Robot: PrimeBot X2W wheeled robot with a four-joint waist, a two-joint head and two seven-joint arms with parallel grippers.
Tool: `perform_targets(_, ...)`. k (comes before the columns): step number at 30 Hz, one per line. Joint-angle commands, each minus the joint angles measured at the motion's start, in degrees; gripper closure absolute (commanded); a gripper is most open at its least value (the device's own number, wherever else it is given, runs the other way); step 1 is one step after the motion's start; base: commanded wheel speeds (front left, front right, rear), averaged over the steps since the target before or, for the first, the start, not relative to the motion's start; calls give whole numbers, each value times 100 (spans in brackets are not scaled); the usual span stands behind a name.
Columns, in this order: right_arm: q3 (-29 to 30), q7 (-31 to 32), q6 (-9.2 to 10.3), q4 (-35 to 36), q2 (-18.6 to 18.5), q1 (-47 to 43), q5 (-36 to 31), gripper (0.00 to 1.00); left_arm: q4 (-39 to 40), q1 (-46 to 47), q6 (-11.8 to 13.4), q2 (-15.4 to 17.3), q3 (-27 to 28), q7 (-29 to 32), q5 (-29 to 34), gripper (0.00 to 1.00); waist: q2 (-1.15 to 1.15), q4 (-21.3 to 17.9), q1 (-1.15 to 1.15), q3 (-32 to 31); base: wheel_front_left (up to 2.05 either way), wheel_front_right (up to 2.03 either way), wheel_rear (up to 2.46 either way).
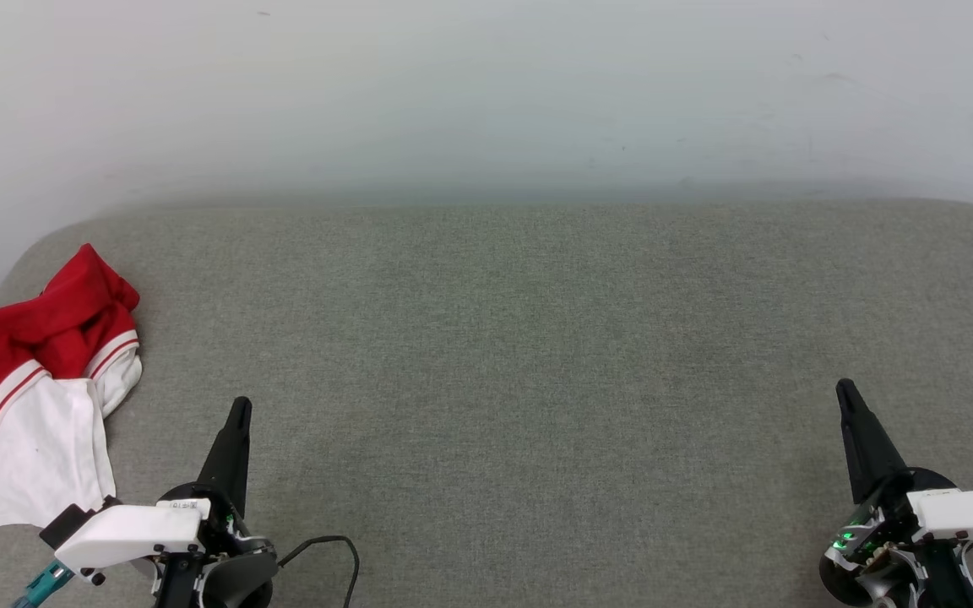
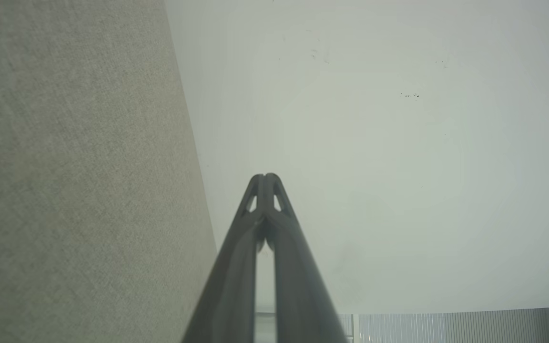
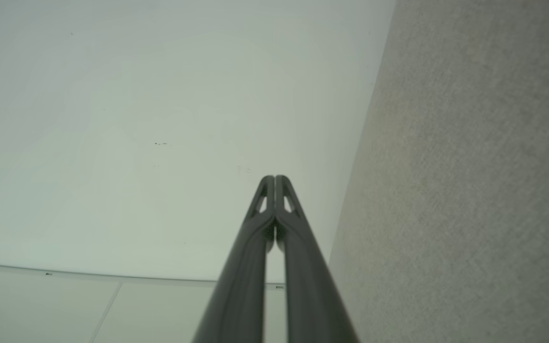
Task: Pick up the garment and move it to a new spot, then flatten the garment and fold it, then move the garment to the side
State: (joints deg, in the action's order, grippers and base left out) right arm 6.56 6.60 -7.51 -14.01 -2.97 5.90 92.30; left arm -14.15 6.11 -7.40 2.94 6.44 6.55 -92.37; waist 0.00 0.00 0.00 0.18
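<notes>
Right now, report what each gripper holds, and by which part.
Nothing. The left gripper and right gripper are shut and empty; the shirt lies apart, untouched.

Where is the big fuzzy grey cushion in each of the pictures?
Head view: the grey cushion spreads across the lower part, below the white wall.
Left wrist view: it runs down the left side, beside the shut left gripper.
Right wrist view: it runs down the right side, beside the shut right gripper.
Shared landmark: the white wall, which meets the cushion's edge in all three.
</notes>
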Motion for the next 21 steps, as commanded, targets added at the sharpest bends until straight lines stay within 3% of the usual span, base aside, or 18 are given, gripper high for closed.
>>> perform_targets(1, -1, 1, 4, -5, 20, 59, 23, 100, 8, 28, -19, -12, 18, 14, -11, 100, 0, 0, 0, 0, 0, 0, 0)
perform_targets(21, 1, 1, 4, -5, 20, 59, 23, 100, 8, 28, -19, -13, 16, 14, -11, 100, 0, 0, 0, 0, 0, 0, 0)
